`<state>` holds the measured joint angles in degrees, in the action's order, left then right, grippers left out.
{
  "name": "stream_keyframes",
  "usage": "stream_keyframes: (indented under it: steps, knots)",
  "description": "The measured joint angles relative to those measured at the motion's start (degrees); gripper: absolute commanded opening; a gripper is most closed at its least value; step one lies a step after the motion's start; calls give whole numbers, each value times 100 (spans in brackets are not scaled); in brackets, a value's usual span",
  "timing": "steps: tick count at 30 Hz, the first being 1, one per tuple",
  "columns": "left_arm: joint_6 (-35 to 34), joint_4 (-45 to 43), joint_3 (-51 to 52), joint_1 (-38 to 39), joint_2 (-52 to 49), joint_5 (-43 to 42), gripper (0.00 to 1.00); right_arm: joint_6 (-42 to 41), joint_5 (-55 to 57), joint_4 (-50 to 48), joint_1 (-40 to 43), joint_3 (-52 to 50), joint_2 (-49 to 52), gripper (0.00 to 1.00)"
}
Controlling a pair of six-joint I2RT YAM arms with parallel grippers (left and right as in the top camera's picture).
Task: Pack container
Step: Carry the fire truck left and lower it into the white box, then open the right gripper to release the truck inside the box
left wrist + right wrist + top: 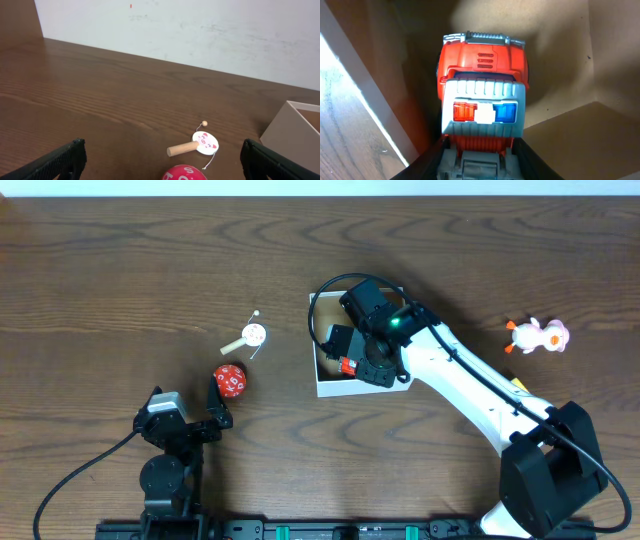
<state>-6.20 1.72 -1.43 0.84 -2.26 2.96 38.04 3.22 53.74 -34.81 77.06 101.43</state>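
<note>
1. Closest to the lens in the left wrist view is the left gripper (188, 404). Its two black fingers (60, 161) are spread wide at the lower corners of the frame, with nothing between them.
2. Just ahead of it, a red ball (231, 380) lies on the table (100, 280). Not packed.
3. Beyond the ball and slightly right is a small hand drum (252, 335) with a wooden handle, a white face and a bead on a string. It is on the table, apart from the box. Not packed.
4. The container (360, 389) sits right of centre, open side up, white outside and tan inside.
5. A toy truck (482, 95), orange and grey with a red-and-blue light bar, is inside the container, close to one wall.
   - The right gripper (372, 362) has its fingers closed against the truck's rear end, so it does not look released yet.
   - Whether the truck touches the container floor cannot be told.
6. A pink-and-white duck (537, 335) lies on the table well right of the container. Not packed.
7. Tally, as a judgement: one toy is going in and four are left, counting the yellow thing partly under the right arm. The arm hides part of the container floor, so any other contents are unknown.
8. Poses:
   - The left arm is folded low at the near table edge, with its wrist aimed toward the ball and drum.
   - The right arm reaches diagonally from the near right corner, with its wrist pitched down into the container.
</note>
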Motion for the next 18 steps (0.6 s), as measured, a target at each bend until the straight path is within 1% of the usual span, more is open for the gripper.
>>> stream_keyframes:
  steps: [8,18]
  knots:
    - [0,0,0,0,0,0,98,-382,20,24,-46,0,0,24]
    - [0,0,0,0,0,-2,98,-463,35,129,-356,0,0,25]
